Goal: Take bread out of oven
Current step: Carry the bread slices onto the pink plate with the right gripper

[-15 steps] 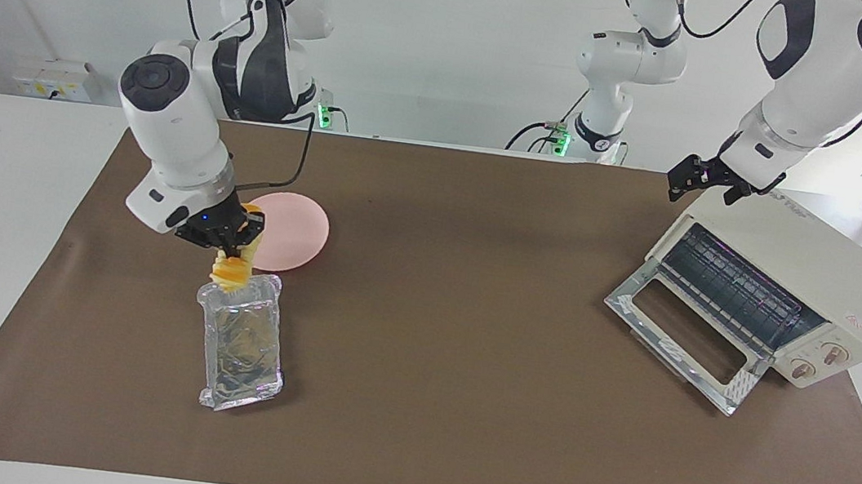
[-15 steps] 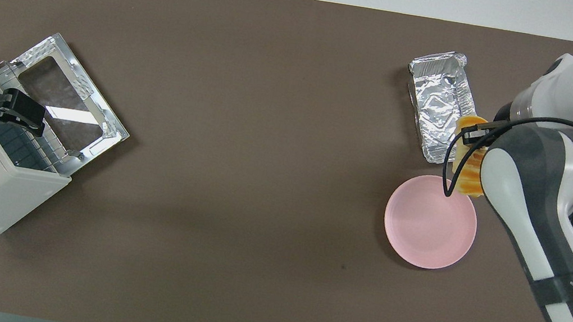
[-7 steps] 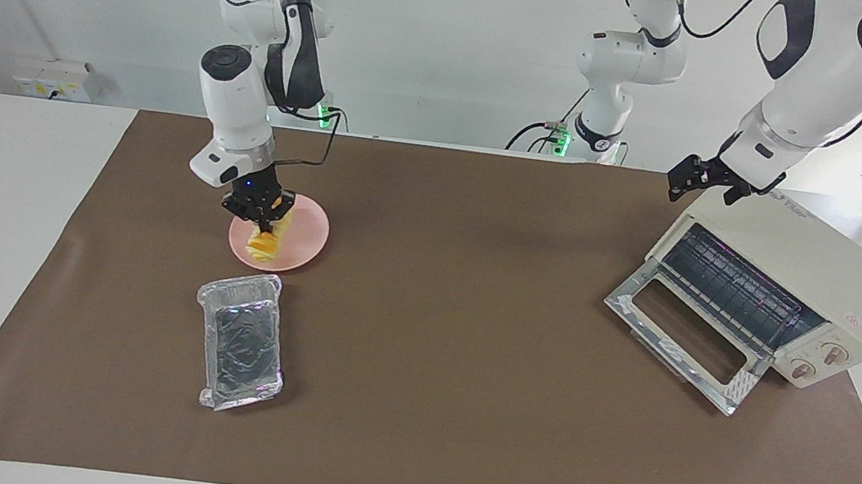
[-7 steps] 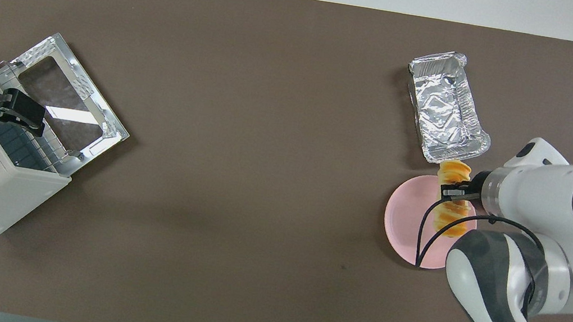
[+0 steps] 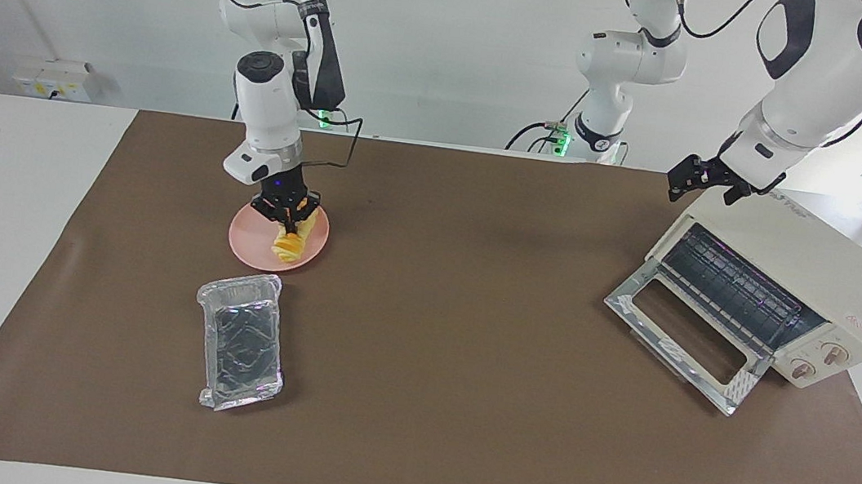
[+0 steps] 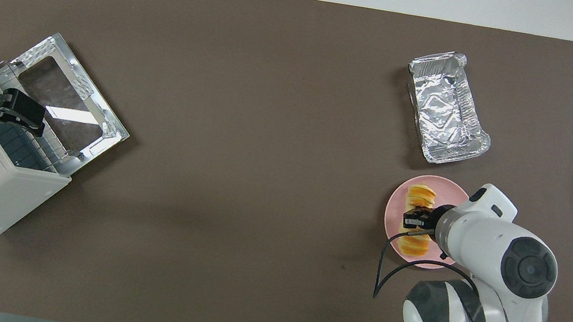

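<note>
Since a second ago the right arm has swung away from the foil tray and carried the bread over to the pink plate; everything else on the worktop (image 5: 460, 410) sits as it did.

Going from big to small: the oven (image 5: 796, 279) stands at the left arm's end of the worktop, its glass door dropped fully open and the wire rack bare, as far as I can see. Above its top edge, at the corner nearer the robots, the left gripper (image 5: 704, 177) waits with its fingers spread wide and nothing between them.

Toward the right arm's end lies the foil tray (image 6: 447, 114), empty, farther from the robots than the pink plate (image 6: 395, 218) and just apart from it.

On that plate is the bread (image 6: 417, 221), lying lengthways across it. The right gripper (image 5: 286, 206) is low over the loaf with its fingers closed on it about midway; from the facing view the lower end of the loaf looks to be touching the plate, though I cannot tell whether its full length is down.

As I read it, the bread is already out of the oven and I am at the set-down. Next I would ease the loaf flat, spread the fingers, and lift straight up so the loaf does not roll off the plate's rim.
</note>
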Tool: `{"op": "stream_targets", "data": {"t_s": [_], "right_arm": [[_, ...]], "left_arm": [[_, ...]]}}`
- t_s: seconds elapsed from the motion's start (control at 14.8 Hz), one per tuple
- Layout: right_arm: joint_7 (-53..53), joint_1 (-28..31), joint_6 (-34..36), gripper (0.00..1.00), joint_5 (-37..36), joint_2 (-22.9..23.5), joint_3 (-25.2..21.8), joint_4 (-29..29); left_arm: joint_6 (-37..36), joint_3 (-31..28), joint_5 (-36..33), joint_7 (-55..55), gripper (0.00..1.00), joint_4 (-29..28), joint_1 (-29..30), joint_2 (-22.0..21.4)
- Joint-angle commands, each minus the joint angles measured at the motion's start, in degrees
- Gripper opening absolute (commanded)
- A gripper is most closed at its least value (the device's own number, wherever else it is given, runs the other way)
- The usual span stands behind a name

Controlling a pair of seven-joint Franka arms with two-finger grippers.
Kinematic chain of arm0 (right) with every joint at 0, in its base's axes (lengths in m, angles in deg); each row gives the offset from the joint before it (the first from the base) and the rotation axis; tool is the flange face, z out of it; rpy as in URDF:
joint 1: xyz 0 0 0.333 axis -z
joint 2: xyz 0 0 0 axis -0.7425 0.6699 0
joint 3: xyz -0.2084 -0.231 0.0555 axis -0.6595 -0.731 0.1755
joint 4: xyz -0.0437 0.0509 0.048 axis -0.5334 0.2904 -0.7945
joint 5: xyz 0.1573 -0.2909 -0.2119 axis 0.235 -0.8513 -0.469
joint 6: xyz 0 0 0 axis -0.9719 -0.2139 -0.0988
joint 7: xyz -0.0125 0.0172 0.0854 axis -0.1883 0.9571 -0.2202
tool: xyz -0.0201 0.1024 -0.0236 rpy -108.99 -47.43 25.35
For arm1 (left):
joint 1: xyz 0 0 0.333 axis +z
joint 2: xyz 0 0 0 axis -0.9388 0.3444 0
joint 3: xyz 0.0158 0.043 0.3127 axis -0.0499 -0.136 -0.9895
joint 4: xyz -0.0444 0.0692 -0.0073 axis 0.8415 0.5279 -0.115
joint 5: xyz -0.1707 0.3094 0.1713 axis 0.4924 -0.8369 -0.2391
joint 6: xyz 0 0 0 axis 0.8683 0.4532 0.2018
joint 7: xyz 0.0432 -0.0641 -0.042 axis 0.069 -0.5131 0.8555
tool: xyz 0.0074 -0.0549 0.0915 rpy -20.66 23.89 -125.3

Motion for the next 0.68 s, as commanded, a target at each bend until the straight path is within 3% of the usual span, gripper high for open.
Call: {"op": "stream_targets", "data": {"t_s": [0.0,0.07,0.14,0.34,0.61], "right_arm": [[0.05,0.45,-0.92,0.0,0.93,-0.24,0.19,0.5],[0.05,0.63,-0.83,0.31,0.93,-0.15,0.19,0.41],[0.14,0.72,-0.65,0.99,0.93,-0.07,0.19,0.24],[-0.65,1.07,3.89,1.0,0.84,0.46,0.1,-3.7],[-2.48,4.48,21.46,1.0,0.75,0.64,0.01,-17.39]], "left_arm": [[0.82,0.39,-0.91,0.09,1.0,-1.12,0.68,-1.24],[0.82,0.39,-0.91,0.09,1.0,-1.03,0.59,-1.24],[0.82,0.39,-0.91,0.09,1.0,-1.03,0.68,-1.24],[0.82,0.39,-0.91,0.09,1.0,-1.12,0.68,-1.24],[0.82,0.39,-0.91,0.09,1.0,-1.03,0.59,-1.24]]}}
